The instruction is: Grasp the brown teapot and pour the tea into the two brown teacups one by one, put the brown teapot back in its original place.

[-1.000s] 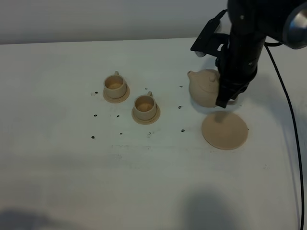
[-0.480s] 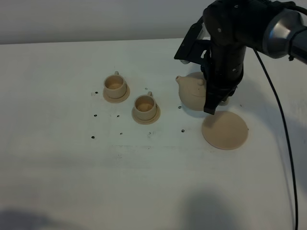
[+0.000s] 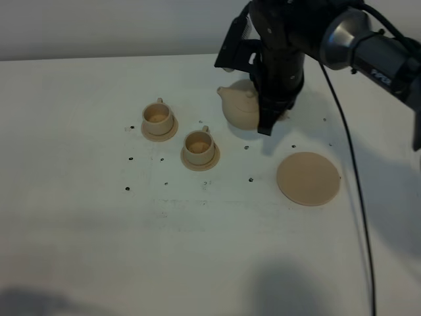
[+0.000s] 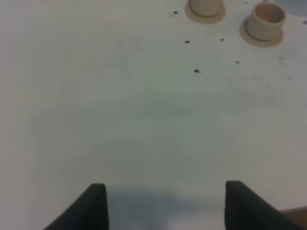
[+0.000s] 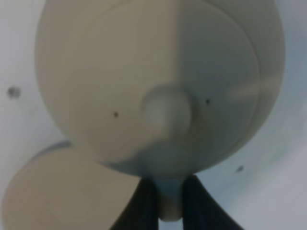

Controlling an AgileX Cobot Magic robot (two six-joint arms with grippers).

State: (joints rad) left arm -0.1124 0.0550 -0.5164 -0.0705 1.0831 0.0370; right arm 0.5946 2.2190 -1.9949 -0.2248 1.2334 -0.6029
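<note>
The brown teapot (image 3: 239, 109) hangs in the air, held by its handle in my right gripper (image 3: 266, 122), spout pointing left toward the cups. In the right wrist view the teapot (image 5: 158, 81) fills the frame, and the gripper (image 5: 169, 188) is shut on its handle. Two brown teacups on saucers stand to the left: the far one (image 3: 158, 118) and the near one (image 3: 198, 147), which is closest to the spout. The wide tan saucer (image 3: 308, 178) lies bare at the right; it also shows in the right wrist view (image 5: 57, 191). My left gripper (image 4: 165, 206) is open and empty over bare table, with both cups (image 4: 266, 19) ahead of it.
The white table (image 3: 99, 230) carries several small dark dots around the cups. A black cable (image 3: 352, 171) trails down from the right arm past the saucer. The table's far edge meets a grey wall.
My right gripper has carried the teapot left and toward the back, from just above the wide saucer to a spot close to the near cup. The cups and saucer have not moved.
</note>
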